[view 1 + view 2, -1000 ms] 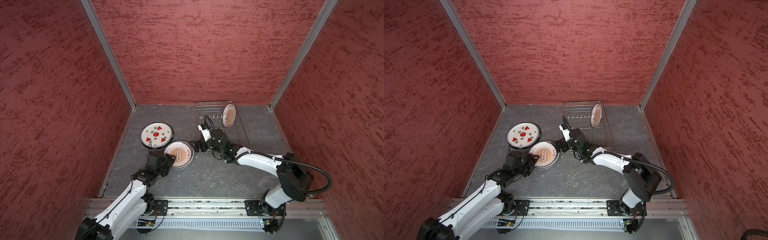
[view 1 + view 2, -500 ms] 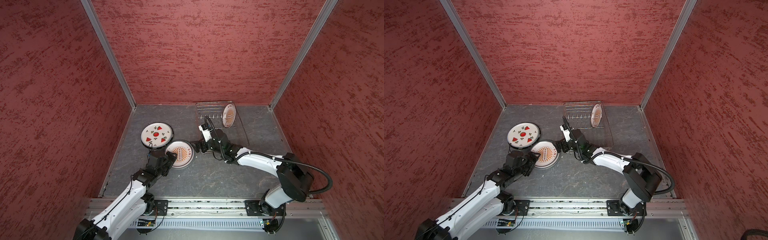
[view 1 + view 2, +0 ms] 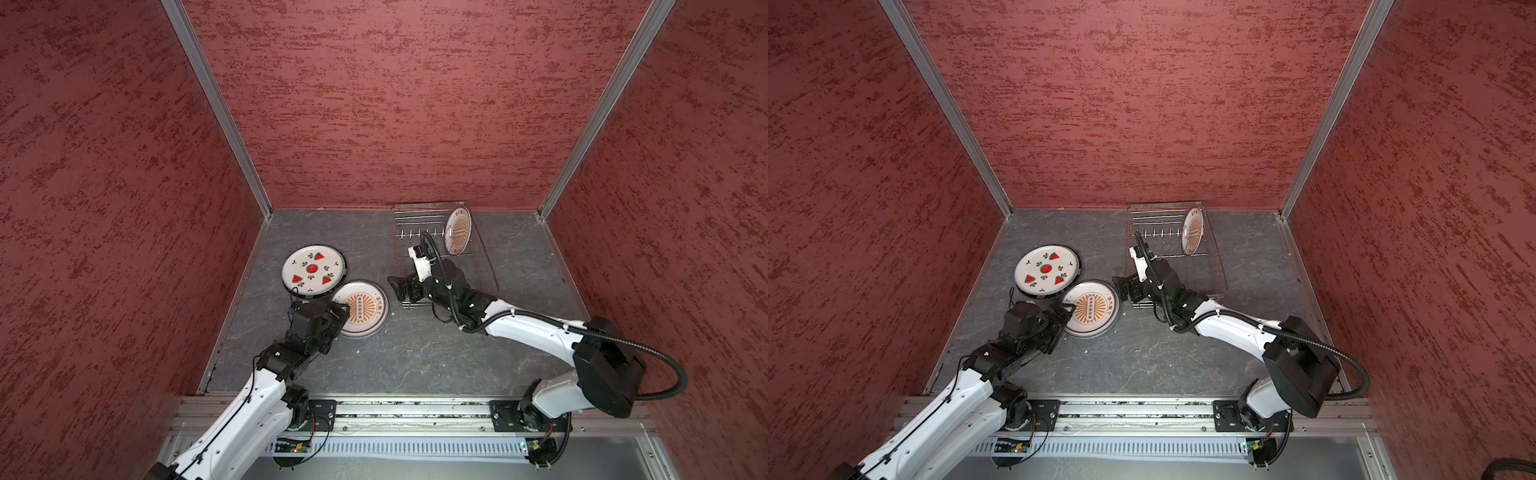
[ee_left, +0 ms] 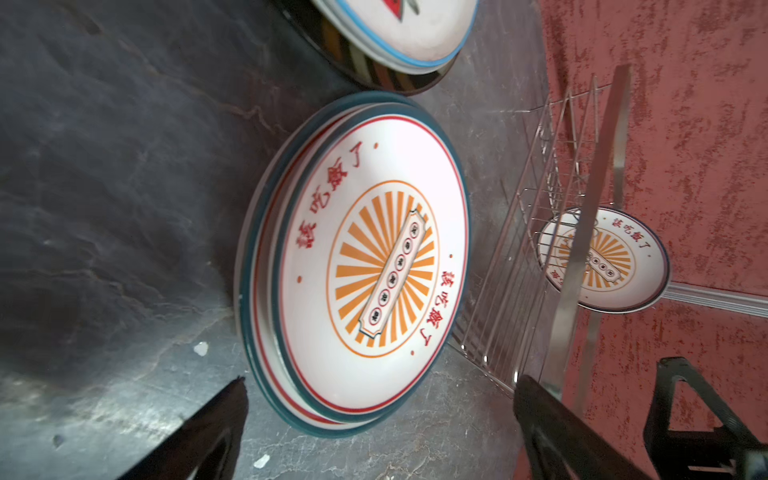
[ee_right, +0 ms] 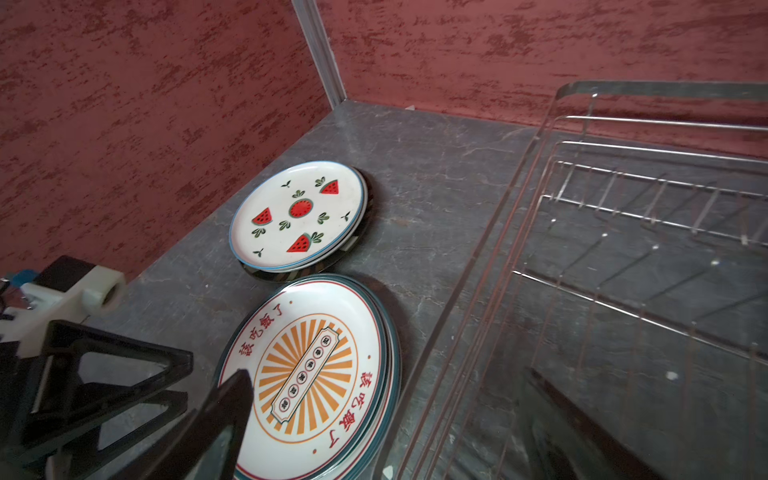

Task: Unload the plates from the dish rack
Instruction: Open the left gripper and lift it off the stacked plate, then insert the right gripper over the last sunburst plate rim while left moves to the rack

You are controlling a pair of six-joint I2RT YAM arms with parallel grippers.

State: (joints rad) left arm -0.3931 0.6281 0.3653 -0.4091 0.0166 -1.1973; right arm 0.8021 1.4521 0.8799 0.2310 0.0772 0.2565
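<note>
Wire rack [image 3: 419, 219]: near left corner hidden under the right arm [image 3: 528, 328]. Left of it lie the watermelon stack [image 3: 313, 270] and sunburst stack [image 3: 360, 308], glossy, lower plates only rims. One plate [image 3: 458, 230] stands on edge at the rack's far right. Left gripper [image 4: 379, 379] gapes empty at the sunburst stack's edge; right gripper [image 3: 398, 289], wide, empty, at the rack's near left.

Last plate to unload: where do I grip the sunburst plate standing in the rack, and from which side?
Probably its top rim, from above, a finger on each face: the sunburst plate stands on edge in the dish rack, upper rim free.
</note>
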